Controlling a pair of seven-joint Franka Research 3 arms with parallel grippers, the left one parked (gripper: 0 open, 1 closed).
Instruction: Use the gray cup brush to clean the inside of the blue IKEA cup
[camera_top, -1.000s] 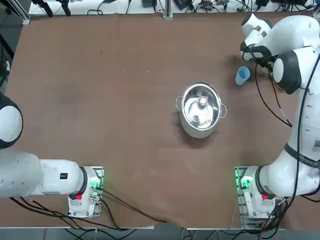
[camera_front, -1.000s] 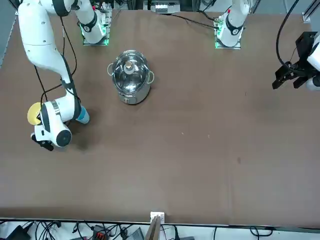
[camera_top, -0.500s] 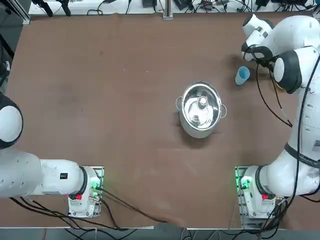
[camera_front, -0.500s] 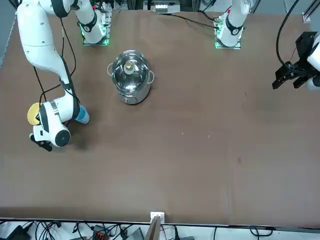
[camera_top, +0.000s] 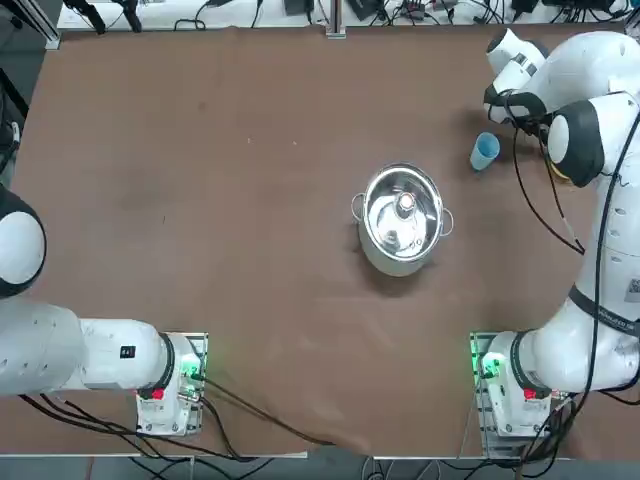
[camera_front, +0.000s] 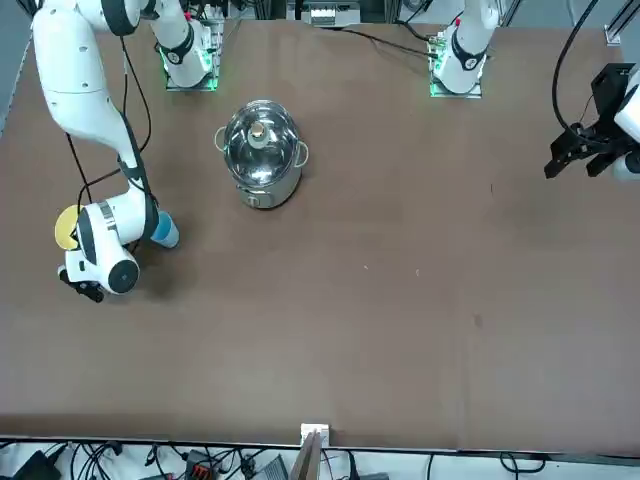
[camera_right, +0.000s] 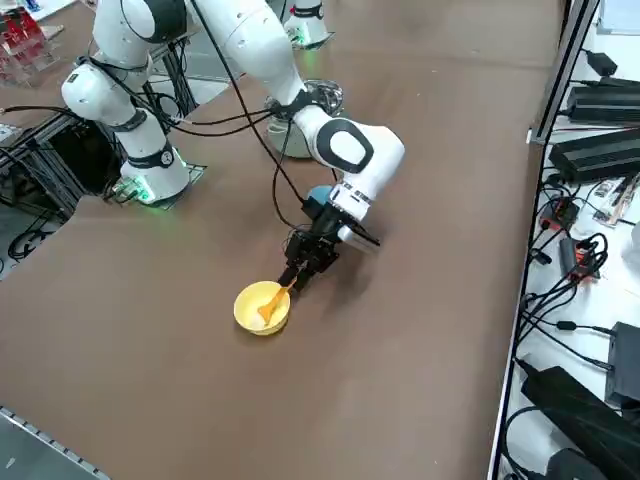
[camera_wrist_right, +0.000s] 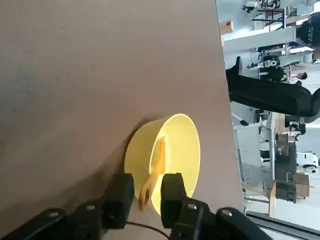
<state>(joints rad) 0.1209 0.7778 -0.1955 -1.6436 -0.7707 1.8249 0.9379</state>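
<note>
The right gripper's fingers (camera_wrist_right: 172, 187) sit either side of the brush (camera_wrist_right: 152, 172), whose orange handle end pokes out between the two black pads. They look closed in on it, though a sliver of gap shows beside the handle, so I'd call it a pinch just at the tip. The rest of the brush leans into the yellow bowl (camera_wrist_right: 187, 145), its upper part lying against the inner wall.

From the right side, the gripper (camera_right: 300, 268) is low over the table (camera_right: 420, 300), just at the bowl's (camera_right: 250, 318) rim, near the middle of the frame, and the brush (camera_right: 270, 303) shows as an orange streak running from the fingers down into the bowl. The cup (camera_right: 318, 196) stands just behind the wrist, partly hidden by it, a patch of blue upright on the tabletop.

From overhead, the cup (camera_top: 484, 151) is in the upper right of the frame, close beside the arm's white wrist, while the bowl and brush are hidden under the arm. The steel pot (camera_top: 402, 218) sits near the middle, well apart from the cup.

From across the table, the cup (camera_front: 165, 232) peeks out at the left, touching or nearly touching the wrist; the bowl (camera_front: 66, 228) shows as a yellow crescent at the far left edge, and the pot (camera_front: 261, 153) is further up and right.
</note>
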